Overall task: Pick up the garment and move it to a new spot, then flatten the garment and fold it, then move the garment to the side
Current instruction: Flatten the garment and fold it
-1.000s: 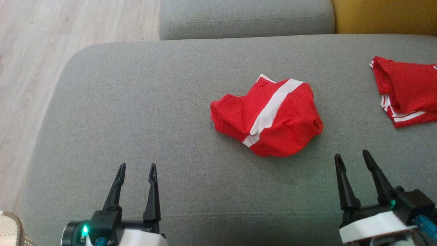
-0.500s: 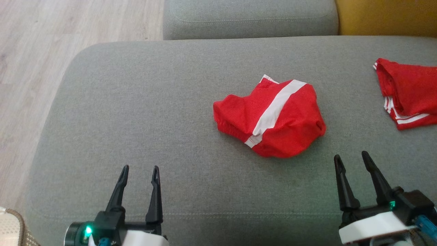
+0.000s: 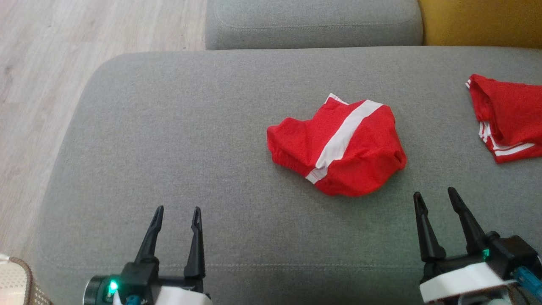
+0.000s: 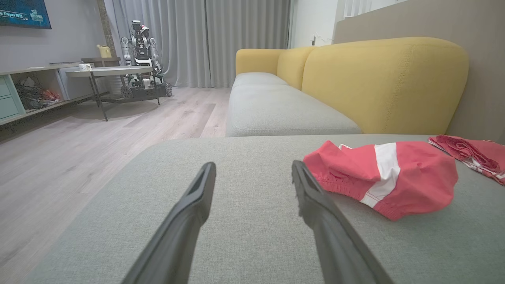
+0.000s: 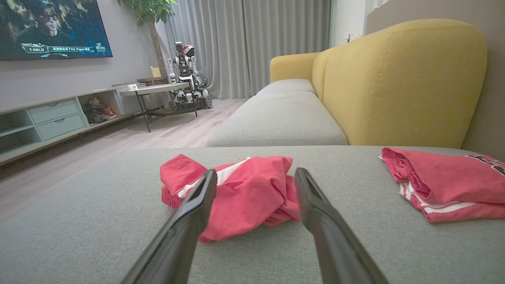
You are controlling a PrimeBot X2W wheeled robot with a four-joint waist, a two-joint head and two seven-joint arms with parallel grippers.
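Pickup pending, both jaws wide and empty; next, left jaws should reach the crumpled red white-striped fabric garment (image 3: 338, 148) ahead to the right.

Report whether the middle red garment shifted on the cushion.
No. The garment keeps its gap to the back edge of the cushion; the view slid: the camera moved.

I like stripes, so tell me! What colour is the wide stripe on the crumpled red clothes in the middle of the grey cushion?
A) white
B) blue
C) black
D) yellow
A: the crumpled red garment lying on the grey cushion has a broad white stripe running across it.
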